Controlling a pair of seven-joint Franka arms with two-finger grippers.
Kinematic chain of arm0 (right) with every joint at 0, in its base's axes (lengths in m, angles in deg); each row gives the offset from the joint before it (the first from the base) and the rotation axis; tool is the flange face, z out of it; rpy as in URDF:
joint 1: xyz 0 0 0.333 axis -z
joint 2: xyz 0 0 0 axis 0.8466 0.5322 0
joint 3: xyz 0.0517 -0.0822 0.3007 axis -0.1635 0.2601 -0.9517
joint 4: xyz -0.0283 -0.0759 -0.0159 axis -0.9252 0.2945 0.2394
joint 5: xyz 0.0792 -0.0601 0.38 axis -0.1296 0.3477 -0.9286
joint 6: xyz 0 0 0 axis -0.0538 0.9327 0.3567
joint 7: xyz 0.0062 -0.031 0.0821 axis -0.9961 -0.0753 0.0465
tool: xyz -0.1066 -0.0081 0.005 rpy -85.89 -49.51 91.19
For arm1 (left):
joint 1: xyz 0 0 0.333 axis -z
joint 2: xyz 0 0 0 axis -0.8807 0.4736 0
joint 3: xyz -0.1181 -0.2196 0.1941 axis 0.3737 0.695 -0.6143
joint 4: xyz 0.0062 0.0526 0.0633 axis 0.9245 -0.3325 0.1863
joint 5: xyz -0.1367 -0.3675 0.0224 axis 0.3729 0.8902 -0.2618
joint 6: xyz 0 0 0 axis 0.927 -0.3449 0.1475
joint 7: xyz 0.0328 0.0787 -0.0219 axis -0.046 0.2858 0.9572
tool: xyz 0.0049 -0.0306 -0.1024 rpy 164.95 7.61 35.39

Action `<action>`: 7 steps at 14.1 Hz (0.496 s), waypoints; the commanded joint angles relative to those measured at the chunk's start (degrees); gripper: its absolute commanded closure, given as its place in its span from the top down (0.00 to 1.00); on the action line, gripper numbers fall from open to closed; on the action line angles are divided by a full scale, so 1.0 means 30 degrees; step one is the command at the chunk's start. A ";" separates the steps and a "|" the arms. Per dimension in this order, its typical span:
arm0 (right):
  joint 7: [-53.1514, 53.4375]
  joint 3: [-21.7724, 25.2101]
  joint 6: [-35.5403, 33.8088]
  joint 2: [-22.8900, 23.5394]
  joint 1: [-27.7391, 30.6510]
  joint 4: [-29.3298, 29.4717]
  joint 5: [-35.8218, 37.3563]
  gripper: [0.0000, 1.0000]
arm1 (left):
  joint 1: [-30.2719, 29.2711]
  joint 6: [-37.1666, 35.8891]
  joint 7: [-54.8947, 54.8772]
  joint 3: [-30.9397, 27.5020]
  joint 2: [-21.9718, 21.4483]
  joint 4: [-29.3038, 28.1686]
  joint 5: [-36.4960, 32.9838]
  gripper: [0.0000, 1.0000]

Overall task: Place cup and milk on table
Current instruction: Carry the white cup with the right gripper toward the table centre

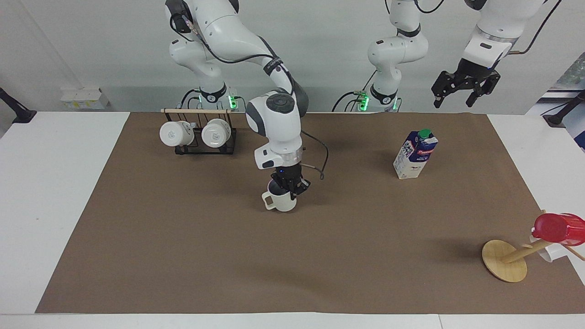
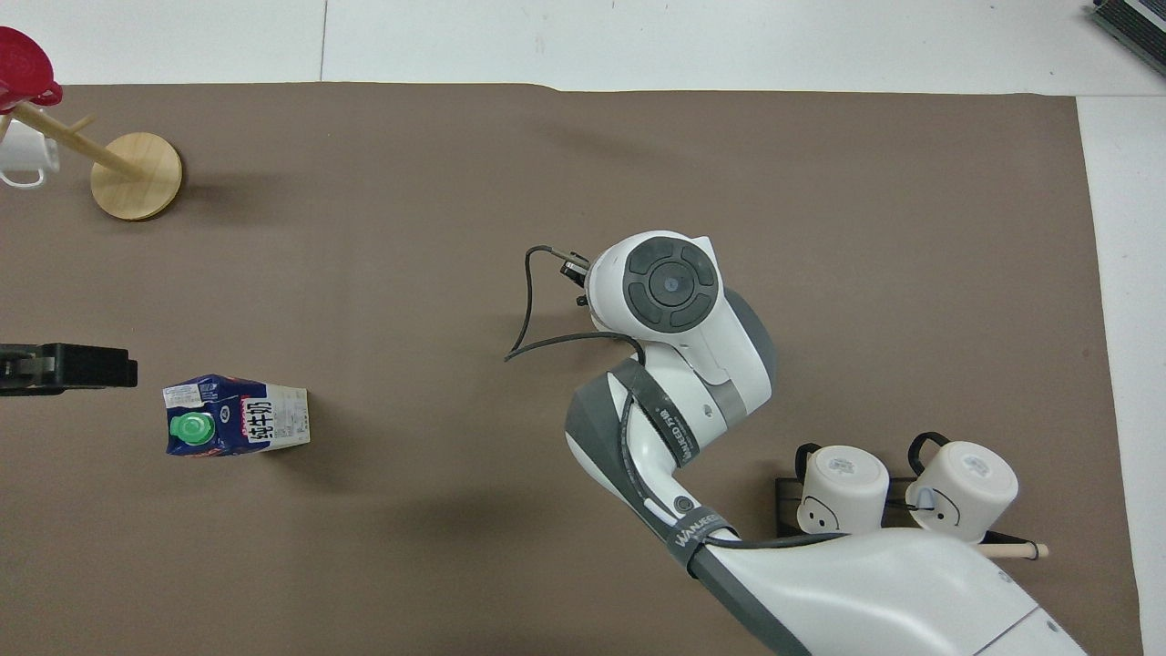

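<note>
white arms (image 1: 274, 114), black cables

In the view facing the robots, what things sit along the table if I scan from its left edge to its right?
Two white mugs on a black rack → cup, held by the right claw → milk → wooden stand → red cup.

The cup (image 1: 281, 201) sits mid-table (image 1: 183, 256), perhaps just raised; the milk (image 1: 415, 154) stands toward the left arm's end, slightly nearer the robots.
</note>
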 commanded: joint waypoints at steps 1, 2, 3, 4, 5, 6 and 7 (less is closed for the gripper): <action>0.0688 0.0008 -0.0053 0.0625 -0.0452 0.0674 0.0616 0.00 | -0.0112 -0.0427 0.0021 0.0052 0.0159 0.0407 -0.0351 1.00; 0.0688 0.0008 0.0064 0.0625 -0.0454 0.0616 0.0849 0.00 | -0.0112 -0.0455 0.0021 0.0081 0.0159 0.0407 -0.0351 1.00; 0.0688 0.0008 0.0007 0.0596 -0.0454 0.0587 0.0909 0.00 | -0.0112 -0.0456 0.0021 0.0081 0.0159 0.0407 -0.0351 1.00; 0.0688 0.0008 -0.0081 0.0596 -0.0483 0.0529 0.0881 0.00 | -0.0112 -0.0456 0.0021 0.0081 0.0159 0.0407 -0.0351 1.00; 0.0688 0.0008 -0.0140 0.0596 -0.0512 0.0470 0.0880 0.00 | -0.0112 -0.0427 0.0021 0.0081 0.0159 0.0407 -0.0351 1.00; 0.0717 0.0008 -0.0198 0.0596 -0.0455 0.0266 0.0793 0.00 | -0.0112 -0.0455 0.0021 0.0081 0.0159 0.0407 -0.0351 1.00; 0.0979 -0.0021 -0.0170 0.0538 -0.0367 -0.0113 0.0532 0.00 | -0.0112 -0.0456 0.0021 0.0052 0.0159 0.0407 -0.0351 1.00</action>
